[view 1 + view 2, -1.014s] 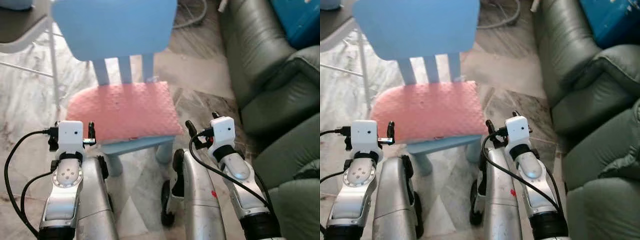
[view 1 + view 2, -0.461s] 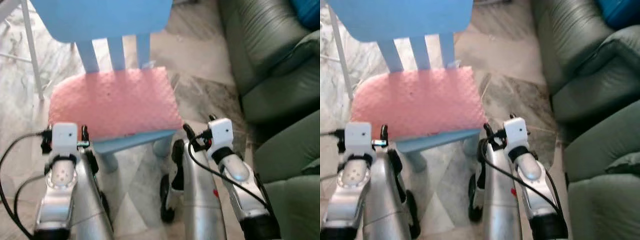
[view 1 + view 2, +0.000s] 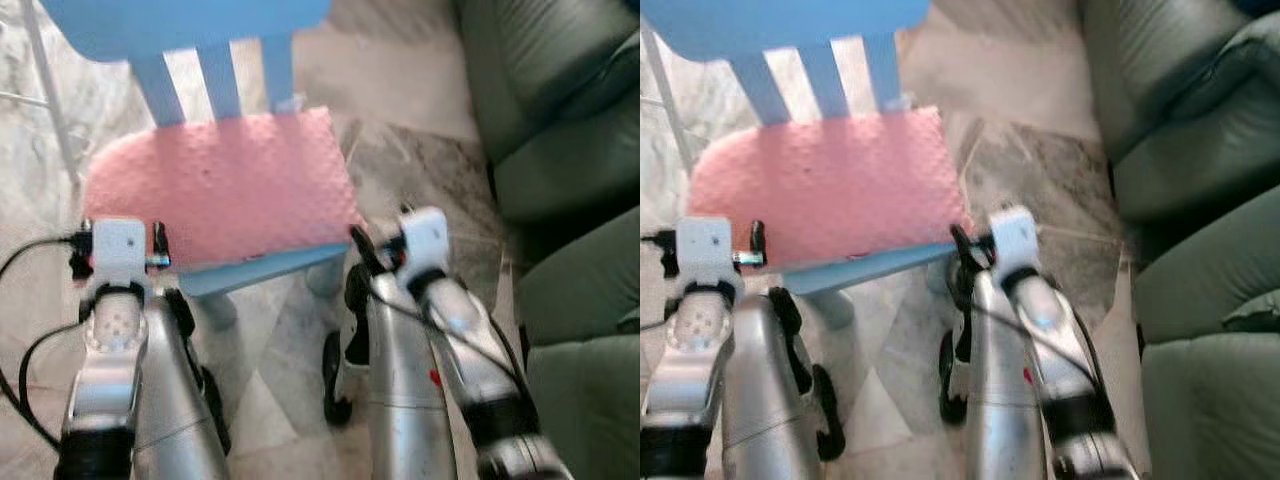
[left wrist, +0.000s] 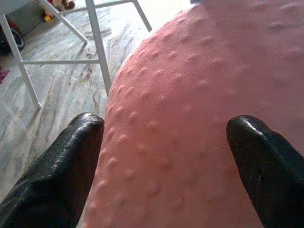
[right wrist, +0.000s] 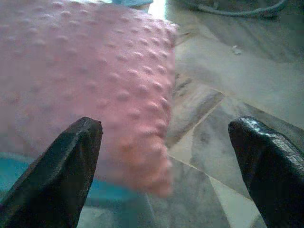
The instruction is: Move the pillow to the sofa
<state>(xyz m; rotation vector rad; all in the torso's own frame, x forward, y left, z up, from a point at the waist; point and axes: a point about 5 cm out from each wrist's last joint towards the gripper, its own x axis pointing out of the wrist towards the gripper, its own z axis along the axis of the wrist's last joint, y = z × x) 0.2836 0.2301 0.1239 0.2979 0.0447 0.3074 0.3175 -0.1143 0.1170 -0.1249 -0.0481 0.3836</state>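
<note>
Sofa first, since it is the biggest thing in the room: one dark green one, along the robot's right, across a strip of marble floor; next down in size, one small blue chair; lying flat on that chair's seat, one pink pillow, covering it nearly edge to edge.

Pillow looks soft and light to me (its cover is all little raised bumps, so it should not slide much in a grip); I'd guess it will sag and fold if lifted by one corner, so a pinch on each front corner or side edge seems the sensible hold.

Two grippers, smallest of the lot; left gripper sits at the pillow's front left corner with its fingers spread wide over the fabric, holding nothing; right gripper is at the front right corner, fingers likewise parted, the pillow's edge lying between them but not pinched.
</note>
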